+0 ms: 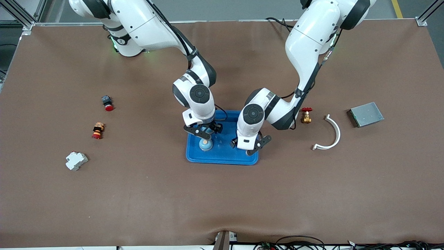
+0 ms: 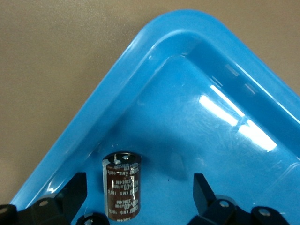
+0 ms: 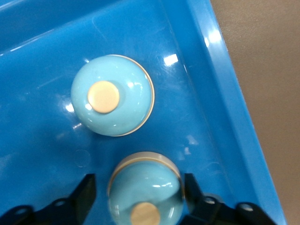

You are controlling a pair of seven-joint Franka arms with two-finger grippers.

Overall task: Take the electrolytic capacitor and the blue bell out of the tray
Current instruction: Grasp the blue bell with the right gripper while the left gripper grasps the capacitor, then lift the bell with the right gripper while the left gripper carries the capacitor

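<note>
A blue tray lies at the table's middle. My right gripper is low over it, open, with a light blue bell between its fingers, a gap showing on one side. A second light blue bell sits on the tray floor just nearer the front camera; it also shows in the right wrist view. My left gripper is open over the tray's corner toward the left arm's end. A dark brown capacitor lies on its side on the tray floor between its spread fingers, touching neither.
A red-handled brass valve, a white curved piece and a grey metal box lie toward the left arm's end. Two red-capped buttons and a white block lie toward the right arm's end.
</note>
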